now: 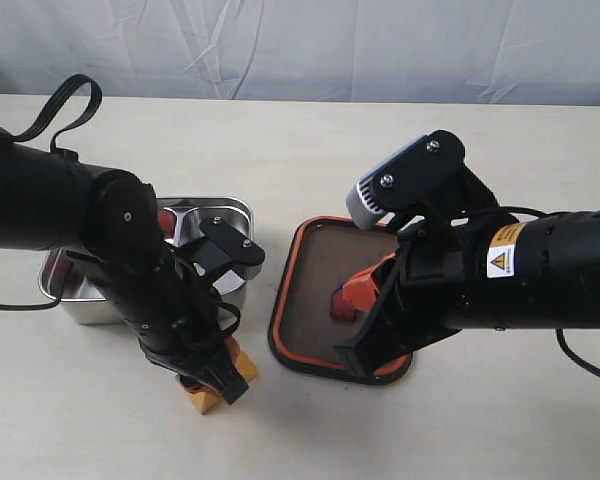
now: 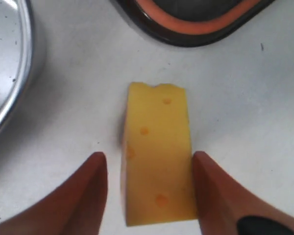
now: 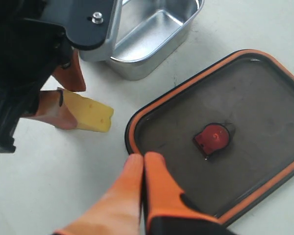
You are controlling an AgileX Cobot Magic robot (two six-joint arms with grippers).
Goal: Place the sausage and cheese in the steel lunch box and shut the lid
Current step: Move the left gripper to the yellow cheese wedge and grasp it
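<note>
One yellow cheese wedge [image 2: 157, 161] is counted, with four orange spots [image 2: 160, 199] seen on its faces. One steel lunch box [image 3: 147, 66] is shown, and one dark lid [image 1: 315, 270] bearing one red valve tab [image 3: 213, 138]. One dark-red sausage [image 1: 166, 220] is glimpsed, mostly hidden. Two black robot arms [image 1: 40, 200] are seen, each ending in one gripper: the left gripper [image 2: 149, 156] and the right gripper [image 3: 143, 159]. Two orange fingers [image 3: 161, 186] are counted on each. One pale table [image 1: 310, 140] is shown beneath everything.

The left fingers [image 2: 88, 196] point down, spread apart, while the right fingers [image 3: 161, 196] are pressed together.
</note>
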